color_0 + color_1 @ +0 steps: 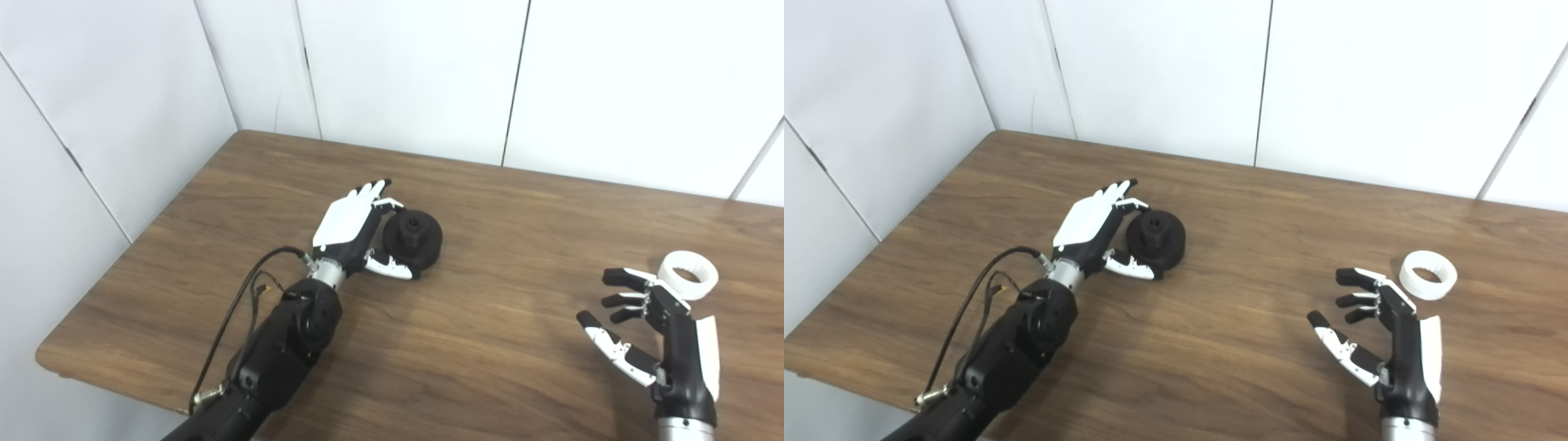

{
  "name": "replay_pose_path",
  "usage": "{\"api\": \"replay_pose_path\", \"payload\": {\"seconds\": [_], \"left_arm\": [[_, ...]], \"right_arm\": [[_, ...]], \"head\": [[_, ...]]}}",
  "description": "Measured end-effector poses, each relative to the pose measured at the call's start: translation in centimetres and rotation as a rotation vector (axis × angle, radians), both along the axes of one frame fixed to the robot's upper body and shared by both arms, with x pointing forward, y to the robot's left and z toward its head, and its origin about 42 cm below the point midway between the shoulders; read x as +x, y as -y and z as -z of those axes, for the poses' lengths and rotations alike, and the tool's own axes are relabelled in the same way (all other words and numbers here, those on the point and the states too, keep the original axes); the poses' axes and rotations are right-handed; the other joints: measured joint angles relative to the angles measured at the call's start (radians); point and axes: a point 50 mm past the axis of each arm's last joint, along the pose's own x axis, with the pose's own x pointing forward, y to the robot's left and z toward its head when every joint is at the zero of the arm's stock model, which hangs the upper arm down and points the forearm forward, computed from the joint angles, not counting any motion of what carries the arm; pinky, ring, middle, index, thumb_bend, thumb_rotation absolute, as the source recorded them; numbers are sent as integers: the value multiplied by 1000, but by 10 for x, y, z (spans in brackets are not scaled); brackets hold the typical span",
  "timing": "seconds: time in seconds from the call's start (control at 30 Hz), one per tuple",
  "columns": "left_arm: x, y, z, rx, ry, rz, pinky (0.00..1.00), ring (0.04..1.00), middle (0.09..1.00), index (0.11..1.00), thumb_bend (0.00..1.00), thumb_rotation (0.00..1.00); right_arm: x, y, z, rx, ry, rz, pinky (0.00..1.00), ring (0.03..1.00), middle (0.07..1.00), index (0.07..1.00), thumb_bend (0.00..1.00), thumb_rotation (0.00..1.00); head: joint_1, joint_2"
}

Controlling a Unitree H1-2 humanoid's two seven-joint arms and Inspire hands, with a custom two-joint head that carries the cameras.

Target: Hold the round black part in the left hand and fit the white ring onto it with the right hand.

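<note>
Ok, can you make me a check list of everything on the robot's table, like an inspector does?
Surface: brown wooden table, looks clean.
Job's things: black round part on the table at the left hand; white ring lying flat, apart from the right hand.
Clutter: nothing seen.
Hands: left hand curled around the black part, still on the table; right hand open, empty.
Cables: black cable looping off the left arm.
Surroundings: white wall panels.

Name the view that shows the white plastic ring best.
The right eye view: the white plastic ring lies fully clear of the right hand. In the left eye view the hand's fingers overlap its near-left edge.
</note>
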Motion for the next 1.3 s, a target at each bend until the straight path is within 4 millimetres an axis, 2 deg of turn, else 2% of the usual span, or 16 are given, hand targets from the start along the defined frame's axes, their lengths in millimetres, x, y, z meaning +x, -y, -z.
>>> {"api": "replay_pose_path", "payload": {"seconds": [0.33,0.73,0.87,1.3], "left_arm": [[-25,24,4,-33,13,94,1000,1000,1000,618,899,240],[-58,54,15,-80,-5,207,997,1000,1000,617,935,319],[-71,66,15,-94,-21,263,989,1000,1000,616,950,325],[-98,89,16,-124,-49,371,1000,1000,1000,607,969,342]], "right_arm": [[0,0,0,-11,-7,3,416,539,655,651,563,115],[0,-1,0,-10,-4,11,440,556,651,651,562,137],[0,-1,0,-9,-11,16,441,555,653,652,558,114],[0,-4,1,-10,-21,30,416,543,655,652,552,86]], "head": [[-6,2],[-32,11],[-54,17],[-91,32]]}}
